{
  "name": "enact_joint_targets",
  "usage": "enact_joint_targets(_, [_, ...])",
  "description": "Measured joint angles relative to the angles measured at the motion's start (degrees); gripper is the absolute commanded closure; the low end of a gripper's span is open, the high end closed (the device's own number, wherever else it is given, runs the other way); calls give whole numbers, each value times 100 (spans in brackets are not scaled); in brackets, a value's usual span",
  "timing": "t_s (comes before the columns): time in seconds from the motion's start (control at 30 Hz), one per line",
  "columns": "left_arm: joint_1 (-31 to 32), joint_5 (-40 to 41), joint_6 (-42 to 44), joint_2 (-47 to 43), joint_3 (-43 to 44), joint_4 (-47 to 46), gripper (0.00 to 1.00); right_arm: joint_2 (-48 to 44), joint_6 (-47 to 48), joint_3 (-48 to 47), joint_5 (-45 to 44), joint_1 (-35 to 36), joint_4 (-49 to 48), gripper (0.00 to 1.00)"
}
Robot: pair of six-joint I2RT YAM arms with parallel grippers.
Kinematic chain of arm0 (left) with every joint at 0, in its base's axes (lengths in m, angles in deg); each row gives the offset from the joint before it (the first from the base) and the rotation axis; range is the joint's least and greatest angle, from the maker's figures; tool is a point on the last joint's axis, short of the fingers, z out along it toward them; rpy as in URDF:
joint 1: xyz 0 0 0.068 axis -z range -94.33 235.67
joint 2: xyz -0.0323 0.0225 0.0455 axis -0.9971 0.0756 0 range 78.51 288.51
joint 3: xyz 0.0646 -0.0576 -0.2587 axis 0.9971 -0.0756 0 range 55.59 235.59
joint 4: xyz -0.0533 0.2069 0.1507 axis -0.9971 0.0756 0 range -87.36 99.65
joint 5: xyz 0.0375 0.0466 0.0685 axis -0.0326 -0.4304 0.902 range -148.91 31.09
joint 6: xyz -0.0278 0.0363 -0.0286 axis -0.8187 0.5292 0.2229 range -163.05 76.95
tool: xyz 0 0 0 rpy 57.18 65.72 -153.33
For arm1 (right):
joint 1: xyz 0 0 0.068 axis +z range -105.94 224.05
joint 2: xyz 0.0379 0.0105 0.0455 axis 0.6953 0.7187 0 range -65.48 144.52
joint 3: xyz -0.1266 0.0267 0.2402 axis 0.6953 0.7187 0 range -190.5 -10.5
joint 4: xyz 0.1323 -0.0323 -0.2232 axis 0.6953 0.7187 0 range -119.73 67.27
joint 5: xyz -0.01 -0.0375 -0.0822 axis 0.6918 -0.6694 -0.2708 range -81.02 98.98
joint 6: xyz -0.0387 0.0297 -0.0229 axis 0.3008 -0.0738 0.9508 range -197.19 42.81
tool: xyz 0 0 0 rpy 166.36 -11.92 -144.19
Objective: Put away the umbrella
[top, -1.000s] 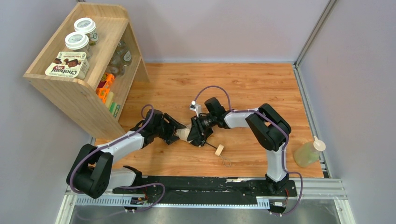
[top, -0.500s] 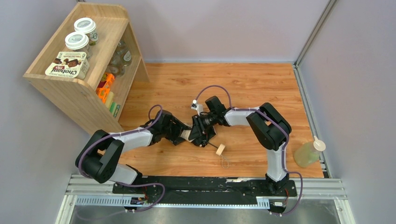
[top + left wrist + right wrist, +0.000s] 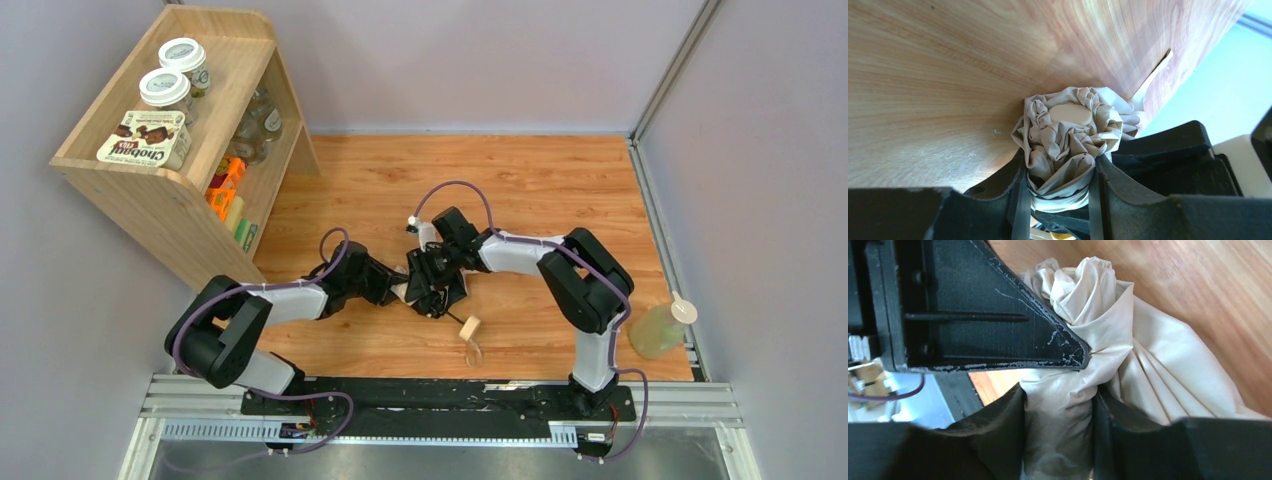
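So at this point we had both arms meeting over the umbrella (image 3: pixel 403 291), which lay on the table (image 3: pixel 520 180) right between the two hands. The left gripper (image 3: pixel 1059 172) was clamped on the bunched-up canopy (image 3: pixel 1068 135). From its wrist cam we saw the pale fabric squeezed between the two fingers and touching both, with the crumpled end and a little round cap (image 3: pixel 1070 114) poking out just past the fingertips.

The right gripper (image 3: pixel 1058 427) was pinched on the same fabric, its fingers pressing a fold from either side, and the rest of the cloth fanned out ahead of it and off to one side. Right above that fold sat a scratched black slab (image 3: pixel 973 305). We took it for one of the left gripper's fingers, though it was too close up to be sure.

From overhead the two grippers were nose to nose, just about touching. The cream handle (image 3: pixel 469 326) lay beside the right gripper, clear of both hands, with its thin cord (image 3: pixel 476 351) looped on the wood just beyond it.
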Motion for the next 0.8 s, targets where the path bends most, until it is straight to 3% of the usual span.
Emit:
enact_joint_targets(0.1, [66, 55, 177, -26, 90, 181, 100, -304, 52, -2, -748, 208, 361, 31])
enact_joint_targets(0.33, [92, 229, 505, -199, 278, 710, 100, -1672, 461, 35, -2903, 994, 1123, 9])
enact_joint_targets(0.53, [92, 337, 671, -297, 468, 1257, 100, -1928, 697, 92, -4774, 2109, 887, 9])
enact_joint_targets(0.8, [103, 334, 695, -118, 907, 1947, 100, -892, 927, 101, -6806, 3097, 721, 19])
